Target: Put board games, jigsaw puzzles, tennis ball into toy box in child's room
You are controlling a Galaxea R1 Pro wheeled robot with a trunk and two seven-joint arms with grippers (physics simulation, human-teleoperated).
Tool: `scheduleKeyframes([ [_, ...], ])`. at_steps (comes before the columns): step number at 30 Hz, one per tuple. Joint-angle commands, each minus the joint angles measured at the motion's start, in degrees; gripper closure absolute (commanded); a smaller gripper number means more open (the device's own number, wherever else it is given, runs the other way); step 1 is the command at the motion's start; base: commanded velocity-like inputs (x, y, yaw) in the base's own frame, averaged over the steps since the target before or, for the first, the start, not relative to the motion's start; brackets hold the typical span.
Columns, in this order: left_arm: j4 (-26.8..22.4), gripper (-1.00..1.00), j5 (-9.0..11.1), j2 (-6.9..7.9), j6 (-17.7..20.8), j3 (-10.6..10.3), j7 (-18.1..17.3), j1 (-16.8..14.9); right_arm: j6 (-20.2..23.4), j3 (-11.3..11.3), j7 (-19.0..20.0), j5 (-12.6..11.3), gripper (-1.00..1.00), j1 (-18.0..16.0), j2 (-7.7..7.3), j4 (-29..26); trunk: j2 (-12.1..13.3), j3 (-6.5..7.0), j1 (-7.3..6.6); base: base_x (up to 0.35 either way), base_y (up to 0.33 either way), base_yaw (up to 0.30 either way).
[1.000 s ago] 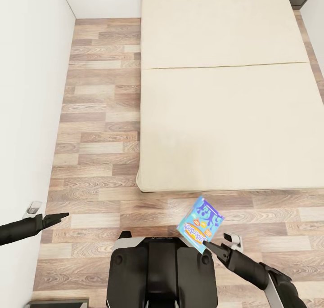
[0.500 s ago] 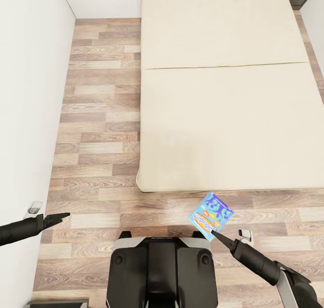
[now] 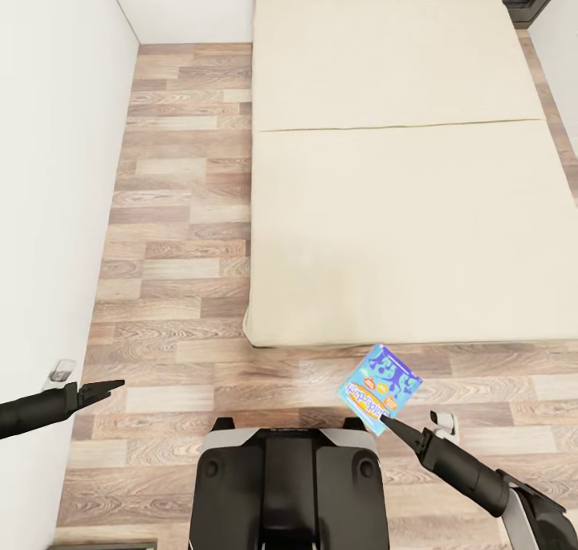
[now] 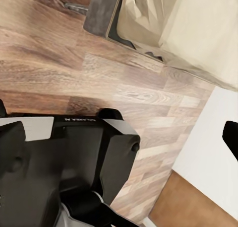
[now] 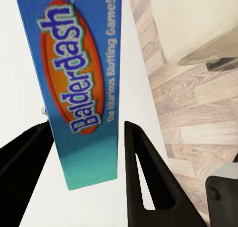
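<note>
Bare bed (image 3: 401,173) beyond held board game (image 3: 379,386)

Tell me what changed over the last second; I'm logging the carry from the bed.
The right pincer swung the blue Balderdash board game outward to the robot's right, turning it a little, still clamped on it. The head view slid slightly, so the bed sits a bit lower in frame; that is camera motion. The left pincer stayed put beside the white wall.

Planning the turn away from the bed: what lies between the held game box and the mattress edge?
Head view: just bare wood floor separates the board game, held by the right gripper, from the bed.
</note>
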Motion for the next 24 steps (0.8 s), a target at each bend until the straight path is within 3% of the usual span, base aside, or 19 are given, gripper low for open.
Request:
scheduleKeyframes([
  [1,0.01,-1.0,0.1,0.05,0.34,0.02,-0.09,-0.01,0.46,-0.02,0.08,-0.18,1.0,0.02,-0.01,-0.05,-0.08,0.04,0.04,0.0,0.0,-0.004],
  [16,0.06,-1.0,0.14,1.12,0.48,0.61,-0.2,-0.05,0.46,-0.03,0.35,-0.18,1.0,0.33,0.0,-0.32,-0.08,1.48,0.04,0.0,0.0,-0.095],
  [20,0.09,-1.0,0.56,4.39,1.18,0.87,-2.47,0.02,0.35,-0.02,0.74,-0.18,1.0,0.8,0.0,-0.41,-0.08,1.86,0.04,0.0,0.0,-0.119],
  [21,0.16,-1.0,0.59,5.83,1.35,0.91,-4.67,0.06,0.33,-0.05,0.83,-0.18,1.0,0.88,0.0,-0.62,-0.08,1.95,0.04,0.0,0.0,-0.119],
  [24,0.29,-1.0,0.38,8.19,1.5,0.94,-11.18,0.21,0.36,-0.08,0.89,-0.18,1.0,1.18,0.0,-1.68,-0.08,2.24,0.04,0.0,0.0,-0.119],
])
